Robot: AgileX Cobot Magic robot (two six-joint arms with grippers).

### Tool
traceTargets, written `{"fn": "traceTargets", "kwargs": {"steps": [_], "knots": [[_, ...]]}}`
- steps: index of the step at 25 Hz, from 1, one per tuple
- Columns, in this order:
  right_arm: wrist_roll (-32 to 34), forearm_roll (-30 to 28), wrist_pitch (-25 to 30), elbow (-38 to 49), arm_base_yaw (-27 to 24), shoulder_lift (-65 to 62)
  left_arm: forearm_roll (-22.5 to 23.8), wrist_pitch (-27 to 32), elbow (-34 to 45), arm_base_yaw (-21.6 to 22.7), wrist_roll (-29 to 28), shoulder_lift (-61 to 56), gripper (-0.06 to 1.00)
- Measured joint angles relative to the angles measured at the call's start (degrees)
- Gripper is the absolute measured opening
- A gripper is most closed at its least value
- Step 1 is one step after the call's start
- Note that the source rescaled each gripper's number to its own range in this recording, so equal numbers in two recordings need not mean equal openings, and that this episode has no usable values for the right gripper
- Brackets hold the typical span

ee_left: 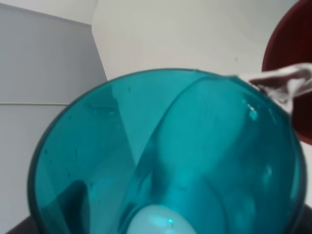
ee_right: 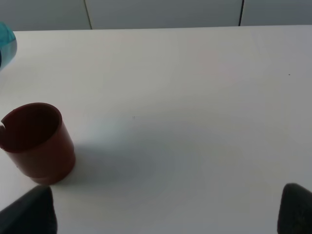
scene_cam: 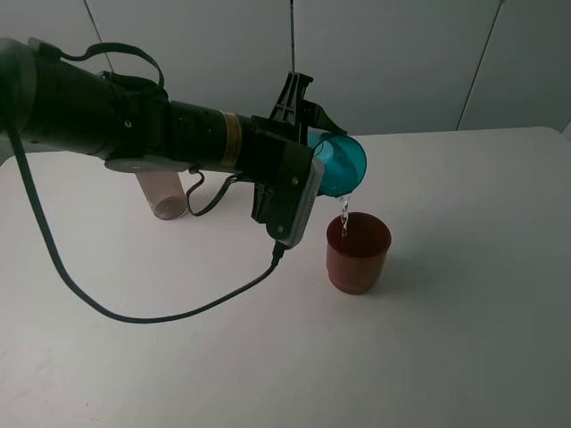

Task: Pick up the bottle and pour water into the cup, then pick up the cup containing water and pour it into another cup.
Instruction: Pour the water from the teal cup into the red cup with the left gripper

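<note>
Left gripper [scene_cam: 319, 143] rolled, teal cup [scene_cam: 346, 165] tipped over red cup [scene_cam: 359, 259].

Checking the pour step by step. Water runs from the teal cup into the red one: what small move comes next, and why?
Probably hold this tilt, or tip slightly more, until the flow ends. The left gripper holds the teal cup tipped over the red cup, a thin stream of water lands inside its rim, and water shows inside the teal cup.

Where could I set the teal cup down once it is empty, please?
The table is bare right of the red cup and in front of it. It is crowded left, where the arm holding the teal cup and its cable pass the bottle.
</note>
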Motion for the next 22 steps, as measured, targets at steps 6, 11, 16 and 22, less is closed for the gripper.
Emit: {"fn": "traceTargets", "kwargs": {"steps": [6, 11, 16, 22], "knots": [[0.00, 0.00, 0.00, 0.00, 0.00, 0.00, -0.12, 0.00, 0.00, 0.00, 0.85, 0.00, 0.30], [0.00, 0.00, 0.00, 0.00, 0.00, 0.00, -0.22, 0.00, 0.00, -0.46, 1.13, 0.00, 0.30], [0.00, 0.00, 0.00, 0.00, 0.00, 0.00, -0.22, 0.00, 0.00, -0.68, 2.33, 0.00, 0.30], [0.00, 0.00, 0.00, 0.00, 0.00, 0.00, -1.40, 0.00, 0.00, -1.06, 4.48, 0.00, 0.30]]}}
